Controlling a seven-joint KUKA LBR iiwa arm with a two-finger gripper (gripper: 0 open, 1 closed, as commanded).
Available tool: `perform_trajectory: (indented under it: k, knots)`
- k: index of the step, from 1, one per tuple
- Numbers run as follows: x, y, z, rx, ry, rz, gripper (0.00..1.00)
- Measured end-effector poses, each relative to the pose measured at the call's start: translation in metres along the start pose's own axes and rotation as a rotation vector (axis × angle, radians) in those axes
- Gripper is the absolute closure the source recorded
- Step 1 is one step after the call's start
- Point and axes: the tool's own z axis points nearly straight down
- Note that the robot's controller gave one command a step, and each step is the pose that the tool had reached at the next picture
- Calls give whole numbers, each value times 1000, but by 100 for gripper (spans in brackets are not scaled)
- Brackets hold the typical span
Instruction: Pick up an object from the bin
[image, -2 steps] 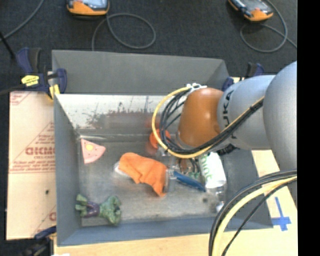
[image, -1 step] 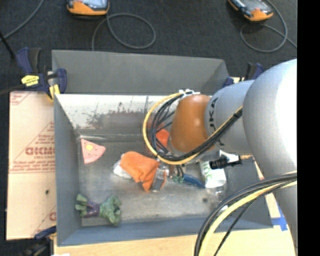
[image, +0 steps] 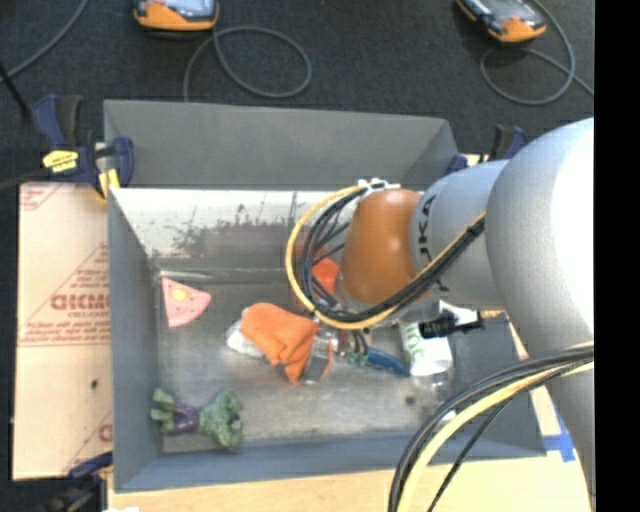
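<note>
Dark floor w/ loose cables around a grey metal bin (image: 135, 330). An orange crumpled cloth (image: 275, 335) lies approx at bin ctr, flat on the bin floor, partly over a small white item (image: 237, 342). The gripper (image: 322, 362) sits at the cloth's 4 o'clock edge, touching or just above it. Can't tell how open it is, nor whether it has any cloth in hold. Out from the cloth: blue piece (image: 388, 362) and white bottle w/ green label (image: 425, 350) at 3 o'clock, pink wedge (image: 183, 302) at 10, green-purple figure (image: 200, 415) at 7. Judgement: approach looks done, grasp unconfirmed, lift not yet done.
</note>
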Motion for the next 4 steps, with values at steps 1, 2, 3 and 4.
perform_trajectory:
  k: [1, 2, 3, 4]
  knots:
    - [-6, 10, -52, 1, 5, -4, 0]
    - [-13, 16, -80, -3, -9, -7, 0]
    - [12, 23, -6, -9, -14, 94, 100]
    - [12, 23, -6, -9, -14, 94, 100]
